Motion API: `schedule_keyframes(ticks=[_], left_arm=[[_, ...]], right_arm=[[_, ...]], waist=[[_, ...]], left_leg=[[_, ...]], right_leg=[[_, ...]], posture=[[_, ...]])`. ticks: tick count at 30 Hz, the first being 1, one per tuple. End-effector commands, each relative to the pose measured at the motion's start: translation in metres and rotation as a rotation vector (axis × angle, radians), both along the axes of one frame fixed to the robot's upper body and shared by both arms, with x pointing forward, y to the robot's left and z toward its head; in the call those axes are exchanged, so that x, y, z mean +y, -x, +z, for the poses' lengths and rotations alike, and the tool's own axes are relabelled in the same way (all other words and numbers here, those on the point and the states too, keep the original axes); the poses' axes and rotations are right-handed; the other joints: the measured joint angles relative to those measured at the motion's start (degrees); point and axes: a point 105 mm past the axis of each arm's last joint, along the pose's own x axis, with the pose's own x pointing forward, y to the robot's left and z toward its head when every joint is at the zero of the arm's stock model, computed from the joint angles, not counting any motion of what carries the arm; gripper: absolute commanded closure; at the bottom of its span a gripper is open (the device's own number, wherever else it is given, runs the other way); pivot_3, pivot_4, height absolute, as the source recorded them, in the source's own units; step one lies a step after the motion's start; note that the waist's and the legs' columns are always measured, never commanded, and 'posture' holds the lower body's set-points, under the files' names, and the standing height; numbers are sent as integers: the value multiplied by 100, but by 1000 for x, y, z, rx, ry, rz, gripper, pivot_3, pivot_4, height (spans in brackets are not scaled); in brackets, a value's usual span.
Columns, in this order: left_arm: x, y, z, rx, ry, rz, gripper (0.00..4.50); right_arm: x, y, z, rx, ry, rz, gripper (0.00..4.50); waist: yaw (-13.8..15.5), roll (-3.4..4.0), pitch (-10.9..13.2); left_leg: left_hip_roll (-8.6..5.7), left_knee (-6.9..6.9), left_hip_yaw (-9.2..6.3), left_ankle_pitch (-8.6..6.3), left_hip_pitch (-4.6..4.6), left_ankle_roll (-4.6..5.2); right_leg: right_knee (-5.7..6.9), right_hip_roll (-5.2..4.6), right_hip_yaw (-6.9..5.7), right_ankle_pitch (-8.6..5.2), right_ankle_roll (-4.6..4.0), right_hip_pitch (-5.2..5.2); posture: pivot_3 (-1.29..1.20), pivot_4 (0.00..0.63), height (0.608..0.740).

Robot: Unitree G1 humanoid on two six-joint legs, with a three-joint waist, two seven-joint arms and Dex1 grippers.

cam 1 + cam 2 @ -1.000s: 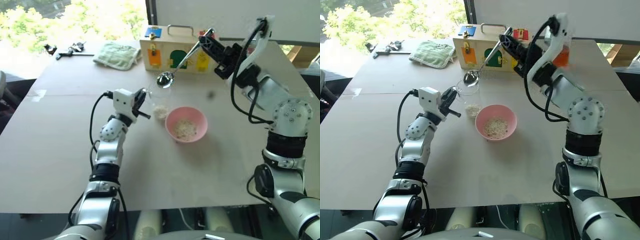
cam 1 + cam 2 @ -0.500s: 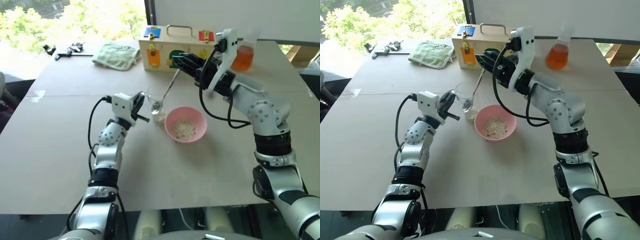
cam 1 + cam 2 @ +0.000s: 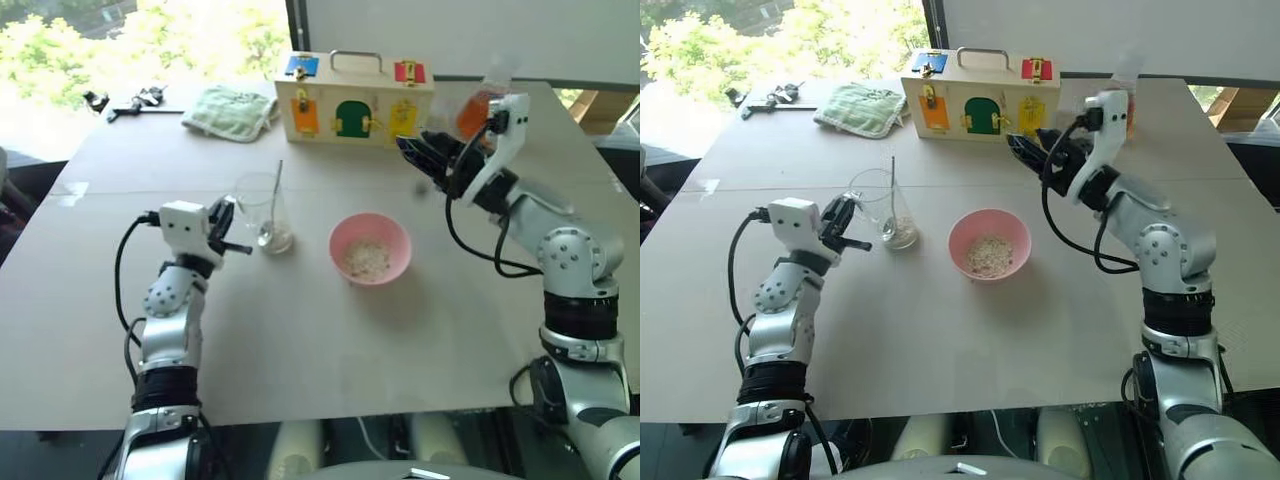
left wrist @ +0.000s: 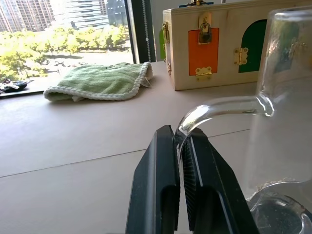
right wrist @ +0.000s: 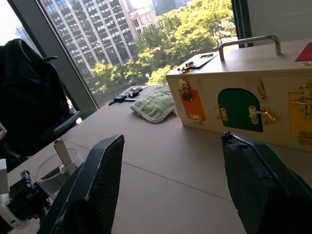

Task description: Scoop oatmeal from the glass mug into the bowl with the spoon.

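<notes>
I have the left gripper (image 4: 181, 146) pinched on the handle of the glass mug (image 3: 880, 208), which stands on the table (image 3: 970, 330) toward its left edge, with the spoon (image 3: 895, 195) standing inside it. My right gripper (image 3: 1032, 152) is spread wide and empty above the table near the far edge, just in front of the wooden box (image 3: 980, 93); the pink bowl (image 3: 989, 244) with oatmeal (image 3: 991, 254) sits mid-table

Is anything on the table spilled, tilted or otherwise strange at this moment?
No spill shows. The one odd point: the spoon stands inside the glass mug, leaning on its rim, held by no tool. The left tool pinches the mug's handle; the right tool is open. The bowl sits upright with oatmeal inside.
</notes>
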Motion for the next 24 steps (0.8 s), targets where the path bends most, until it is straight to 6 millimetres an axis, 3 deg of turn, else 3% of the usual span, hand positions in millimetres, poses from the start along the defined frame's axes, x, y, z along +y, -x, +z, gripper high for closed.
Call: schedule_keyframes(ticks=[1,2,6,7,8,9,17,20,24], left_arm=[[14,6,4,-2,0,34,3555],[13,6,3,3,1,27,3285],[9,8,0,8,-49,27,1372],[10,9,0,10,-55,28,1207],[10,11,1,9,-62,26,508],[10,14,4,5,-69,22,281],[11,53,16,25,-86,29,281],[22,73,6,93,-80,88,281],[0,109,-24,227,-69,-17,281]], right_arm=[[-22,10,0,-28,-18,-65,1184],[-27,12,-9,-22,-9,-74,1184],[-46,26,-47,2,67,-97,1184],[-51,29,-53,9,66,-104,1184],[-57,32,-58,11,65,-120,1184],[-63,35,-63,13,81,-136,1184],[-86,55,-69,9,121,-182,1184],[-89,70,-77,14,166,-155,1184],[-79,102,-107,53,233,-38,1184]], waist=[[4,-1,0],[11,-2,-1],[51,-3,-2],[50,-3,-2],[49,-3,-2],[36,-3,-2],[13,-3,-2],[19,-3,-2],[25,-4,-3]], left_leg=[[0,0,-5,0,0,0],[-1,0,-7,0,0,0],[-5,0,-13,-1,-2,1],[-6,0,-13,-1,-2,1],[-6,0,-13,-1,-1,1],[-6,0,-15,-1,-1,1],[4,0,-21,-1,6,1],[6,0,-26,-2,6,1],[6,-7,-27,-4,8,5]], right_leg=[[0,0,0,0,0,0],[0,0,0,0,0,0],[-7,0,-4,0,0,6],[-6,-1,-2,0,1,6],[-6,-1,-2,0,1,6],[-5,0,-2,0,1,6],[-3,2,3,0,1,8],[-6,1,1,0,1,11],[-16,-3,1,-1,2,14]], posture=[[0,150,740],[0,150,740],[0,150,740],[0,150,740],[0,150,740],[0,150,740],[0,150,740],[0,150,740],[0,150,740]])
